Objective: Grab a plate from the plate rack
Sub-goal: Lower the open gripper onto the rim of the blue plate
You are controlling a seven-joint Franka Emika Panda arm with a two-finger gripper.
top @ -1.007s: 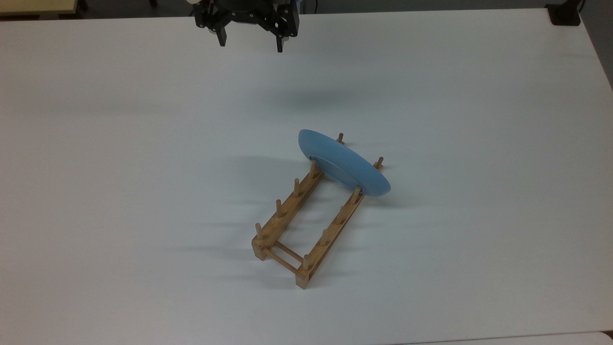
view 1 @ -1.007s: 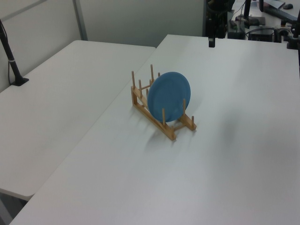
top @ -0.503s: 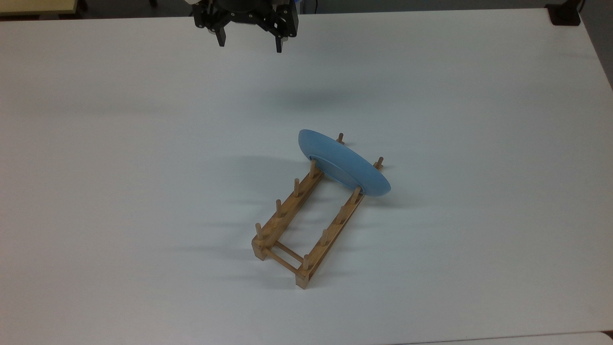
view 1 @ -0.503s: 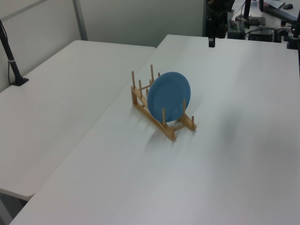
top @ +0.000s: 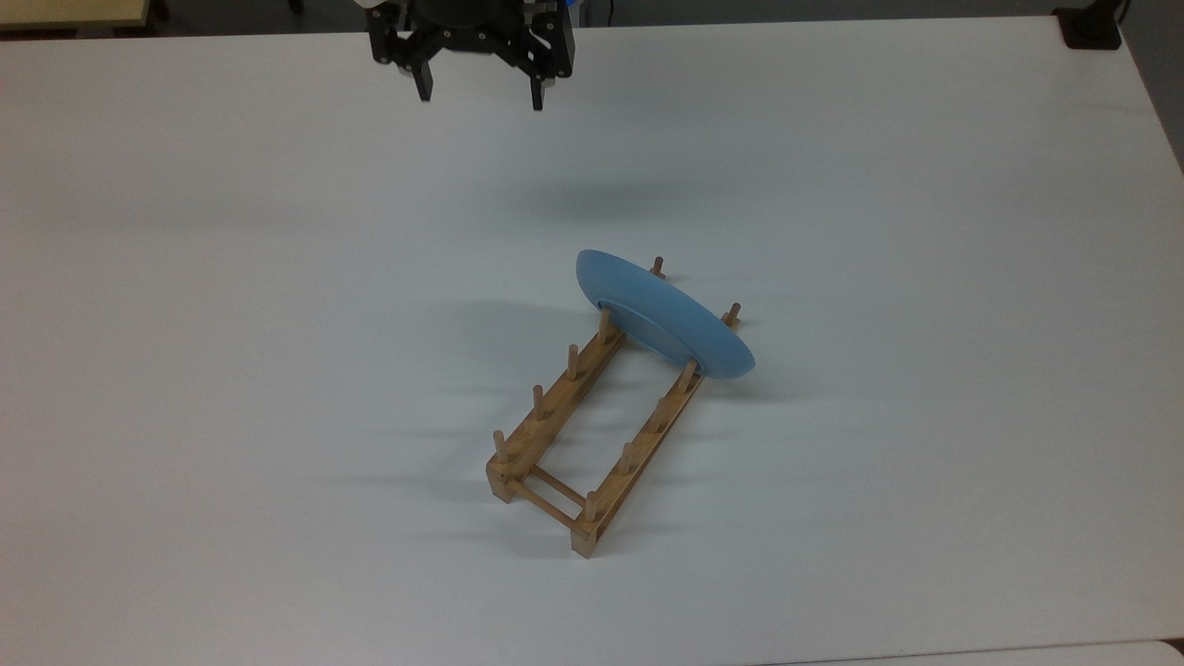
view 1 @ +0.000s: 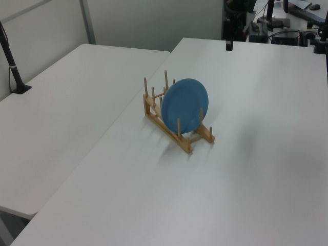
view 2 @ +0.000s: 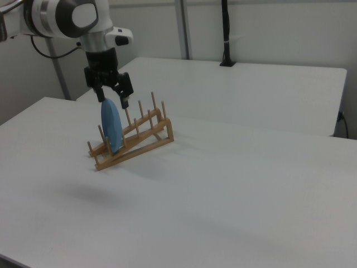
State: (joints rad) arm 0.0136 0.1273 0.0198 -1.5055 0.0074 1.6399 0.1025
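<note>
- The plate (top: pixel 661 316) is standing on edge in the plate rack (top: pixel 592 425), light blue and plain, caught between the pegs near one end of the frame. In the top view that end is the upper right one; in the left view (view 1: pixel 185 105) the plate's broad face is turning toward the camera, and in the right view (view 2: pixel 111 125) it is showing almost edge-on.
- The plate rack is lying on the white bench (top: pixel 277 370), two light-brown wooden rails with upright round pegs and thin crossbars joining them. In the top view it is running diagonally from lower left to upper right. The rest of its slots are standing free of the plate.
- In the left view the rack (view 1: pixel 177 128) is sitting near the middle of the bench (view 1: pixel 246 169), with a second white table (view 1: pixel 61 118) just beside it on the left view's left.
- The end effector (top: pixel 478 96) is hanging above the bench at the top view's upper edge, well apart from the plate, its two black fingers spread wide and gripping nothing.
- In the right view the end effector (view 2: pixel 114 98) is pointing downward under the arm's white wrist (view 2: pixel 95 22), appearing just above the plate's top edge.
- A dark post (view 2: pixel 225 33) is standing on the far table in the right view.
</note>
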